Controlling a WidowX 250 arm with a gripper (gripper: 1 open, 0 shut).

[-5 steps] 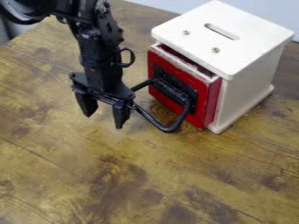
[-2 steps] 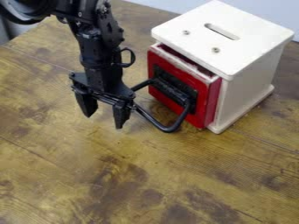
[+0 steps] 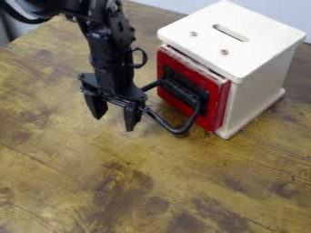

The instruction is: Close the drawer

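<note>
The drawer (image 3: 209,98) has a red front with a black panel and sits in a cream wooden cube (image 3: 239,47). It looks nearly flush with the cube's front face. A large black loop handle (image 3: 170,113) sticks out from it toward the lower left. My gripper (image 3: 113,115) hangs just left of the handle's outer end, fingers pointing down at the table. The jaws stand apart with nothing between them. The right fingertip (image 3: 131,121) is very close to the handle's rounded end; whether they touch is not clear.
The wooden table (image 3: 73,182) stretches out to the left and front. The black arm (image 3: 104,36) comes down from the upper left. The cube's top has one slot and two small round holes.
The gripper and arm have shifted a little to the right, toward the cube. The drawer's red front sits slightly further in than before.
</note>
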